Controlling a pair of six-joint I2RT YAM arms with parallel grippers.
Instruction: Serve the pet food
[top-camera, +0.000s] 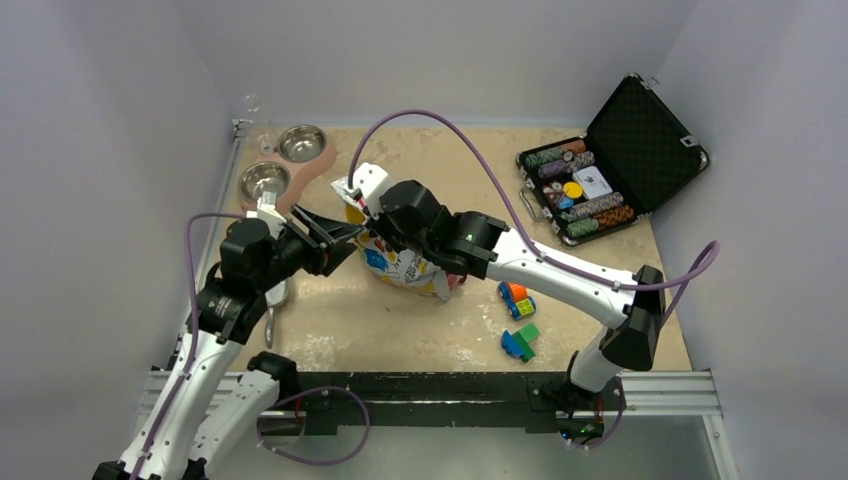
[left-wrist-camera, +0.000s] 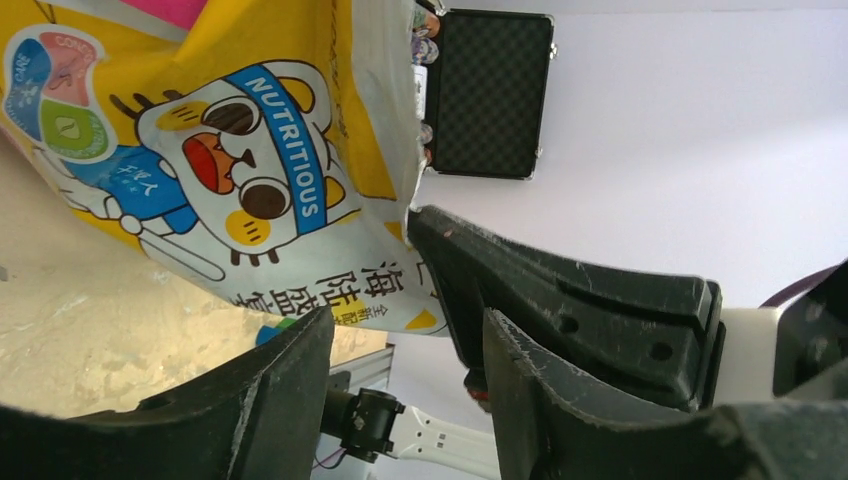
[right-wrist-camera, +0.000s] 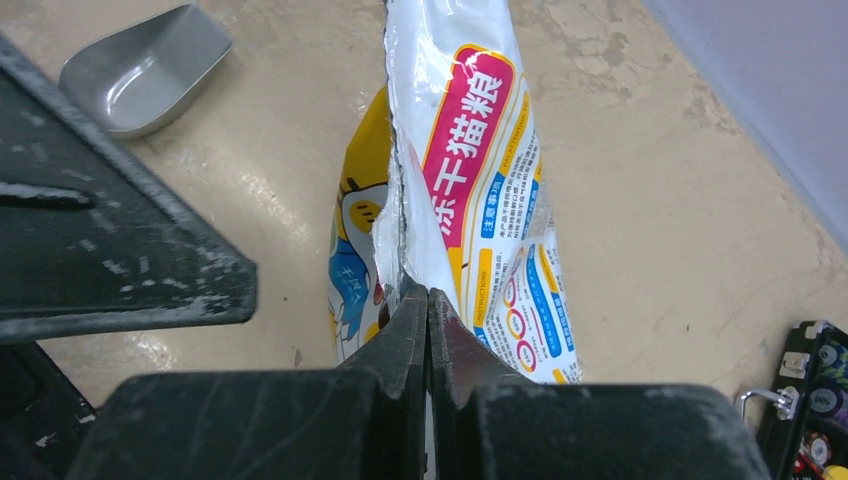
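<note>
Cat-food bag (right-wrist-camera: 480, 180), crinkly and glossy, stands with its top edge pinched in the clenched right gripper (right-wrist-camera: 428, 300); left gripper (left-wrist-camera: 405, 322) gapes just beside it; metal scoop (right-wrist-camera: 140, 65) lies nearby.

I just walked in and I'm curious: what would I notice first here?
The bright cat-food bag stands mid-table, cartoon cat showing. The right arm has jaws shut on its edge; the left arm holds open jaws beside it. An open black case of poker chips sits back right.
</note>
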